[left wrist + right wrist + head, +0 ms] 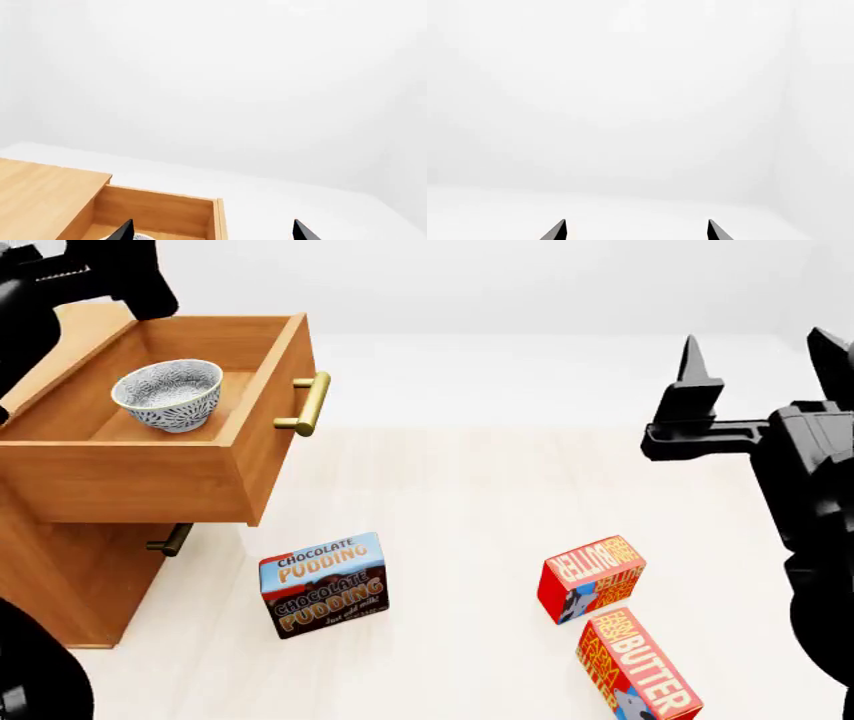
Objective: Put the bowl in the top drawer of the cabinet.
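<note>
- Bowl (168, 393) sits upright inside pulled-out top drawer (254, 455) of cabinet (80, 580).
- Left end effector (210, 231): fingers spread, holding nothing.
- Right end effector (635, 231): fingers spread, holding nothing.

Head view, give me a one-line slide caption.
Bowl sits in the open top drawer of the cabinet; both grippers hang clear, food boxes on the floor.

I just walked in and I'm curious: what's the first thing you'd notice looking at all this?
Your eye lands on the big orange-brown cabinet at the left of the head view, its top drawer pulled open with a speckled white bowl sitting inside. Next come the bright food boxes on the pale floor in front: a chocolate pudding box and two red-orange butter boxes. The right gripper hangs open, holding nothing.
</note>
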Motion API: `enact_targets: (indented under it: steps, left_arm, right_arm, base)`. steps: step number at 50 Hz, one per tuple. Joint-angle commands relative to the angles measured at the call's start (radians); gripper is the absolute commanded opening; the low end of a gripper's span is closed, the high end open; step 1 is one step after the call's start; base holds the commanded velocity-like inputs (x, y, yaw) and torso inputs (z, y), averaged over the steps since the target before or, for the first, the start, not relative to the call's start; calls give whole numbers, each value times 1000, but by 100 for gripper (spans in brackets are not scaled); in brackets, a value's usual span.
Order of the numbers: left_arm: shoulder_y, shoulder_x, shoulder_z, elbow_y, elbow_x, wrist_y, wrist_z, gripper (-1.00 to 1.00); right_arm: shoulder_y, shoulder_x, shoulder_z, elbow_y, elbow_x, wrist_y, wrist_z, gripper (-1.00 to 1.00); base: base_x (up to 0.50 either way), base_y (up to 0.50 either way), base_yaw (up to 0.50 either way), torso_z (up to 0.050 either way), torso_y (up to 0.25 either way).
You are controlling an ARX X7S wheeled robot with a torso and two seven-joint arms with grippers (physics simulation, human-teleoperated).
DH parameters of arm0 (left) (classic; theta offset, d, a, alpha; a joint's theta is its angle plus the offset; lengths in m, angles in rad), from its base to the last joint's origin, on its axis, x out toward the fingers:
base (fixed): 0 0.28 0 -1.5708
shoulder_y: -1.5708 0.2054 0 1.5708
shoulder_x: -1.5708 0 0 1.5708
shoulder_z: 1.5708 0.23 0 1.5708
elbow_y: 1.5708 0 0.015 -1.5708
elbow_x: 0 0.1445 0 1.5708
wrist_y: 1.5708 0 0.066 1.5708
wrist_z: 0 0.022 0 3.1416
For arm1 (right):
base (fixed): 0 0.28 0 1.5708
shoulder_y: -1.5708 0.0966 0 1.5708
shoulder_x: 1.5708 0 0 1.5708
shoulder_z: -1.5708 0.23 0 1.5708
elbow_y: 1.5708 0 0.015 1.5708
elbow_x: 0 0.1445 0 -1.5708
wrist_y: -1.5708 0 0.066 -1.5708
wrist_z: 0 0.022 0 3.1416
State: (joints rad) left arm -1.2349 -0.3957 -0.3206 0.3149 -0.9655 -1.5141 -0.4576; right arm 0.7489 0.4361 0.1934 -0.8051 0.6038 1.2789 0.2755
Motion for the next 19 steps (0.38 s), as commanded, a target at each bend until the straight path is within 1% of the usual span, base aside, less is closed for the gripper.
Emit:
enact_targets:
  steps: [1, 9, 19]
  left_arm:
    - [38, -116, -26, 127, -544, -31, -359, 100]
    - [-2, -167, 2, 146, -705, 3, -467, 100]
    - [-53, -226, 38, 158, -816, 45, -536, 100]
  right_arm:
    - [88, -5, 126, -144, 117, 167, 21, 100]
    - [169, -11, 209, -208, 227, 282, 49, 100]
    - [216, 44, 252, -184, 461, 282, 221, 100]
  base:
    - [0, 0, 0, 0, 0]
    - [0, 0, 0, 0, 0]
    - [0, 0, 0, 0, 0]
